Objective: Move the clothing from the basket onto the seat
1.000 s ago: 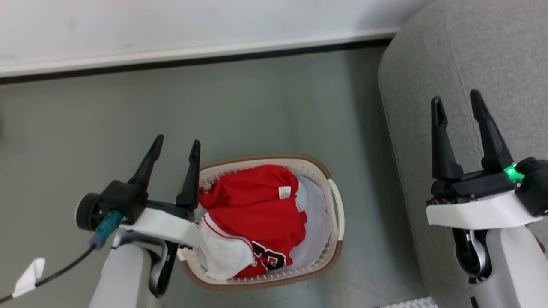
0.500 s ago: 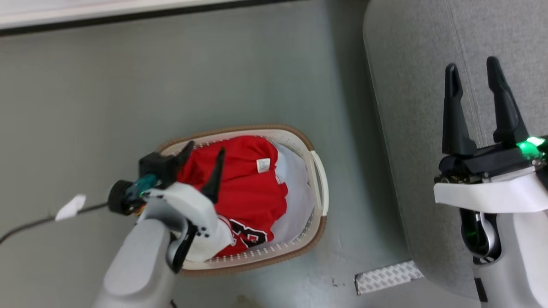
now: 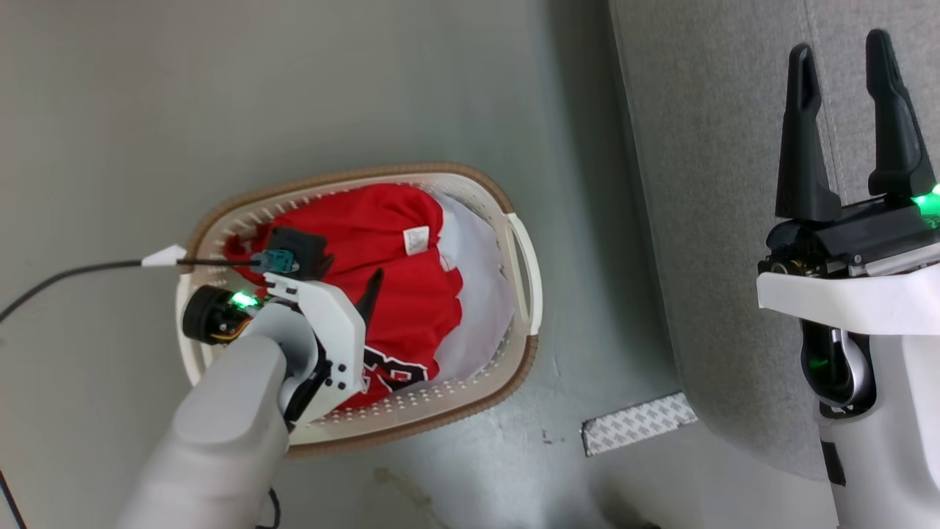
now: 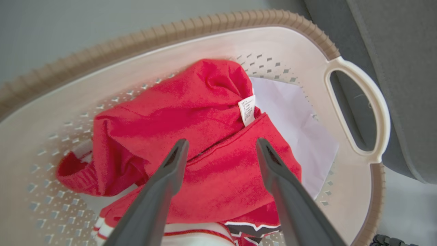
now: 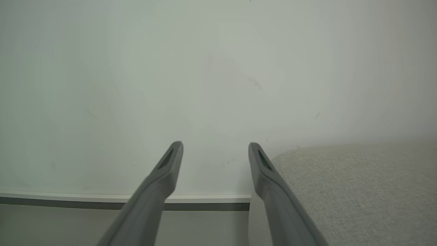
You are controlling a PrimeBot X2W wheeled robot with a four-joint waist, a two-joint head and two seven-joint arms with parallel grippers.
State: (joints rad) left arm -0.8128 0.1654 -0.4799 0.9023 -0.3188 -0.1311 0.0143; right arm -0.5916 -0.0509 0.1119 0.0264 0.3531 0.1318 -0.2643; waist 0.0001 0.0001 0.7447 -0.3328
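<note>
The clothing [image 3: 396, 242] is a heap of bright red garments in the basket [image 3: 470, 180], which stands on the floor left of the seat [image 3: 720, 220]. A black-and-white emblem shows at the heap's near edge. My left gripper [image 3: 351, 268] hangs over the basket, pointing down into it. In the left wrist view this gripper [image 4: 222, 141] is open, its fingers spread just above the red clothing [image 4: 191, 112] inside the basket [image 4: 205, 29]. My right gripper [image 3: 839, 44] is open and empty above the grey seat, and it [image 5: 215, 145] points toward the wall beside the seat [image 5: 358, 188].
A pale sheet [image 3: 477, 294] lies under the clothing on the basket's right side. A textured white strip [image 3: 639, 422] lies on the grey floor near the seat's corner. A black cable [image 3: 73, 272] trails left from my left wrist. A wall with a baseboard [image 5: 102, 198] stands ahead.
The head camera has tilted down, so the scene shifts. My left arm has swung from beside the basket to over it, fingers now pointing down at the clothing. Both grippers stay open.
</note>
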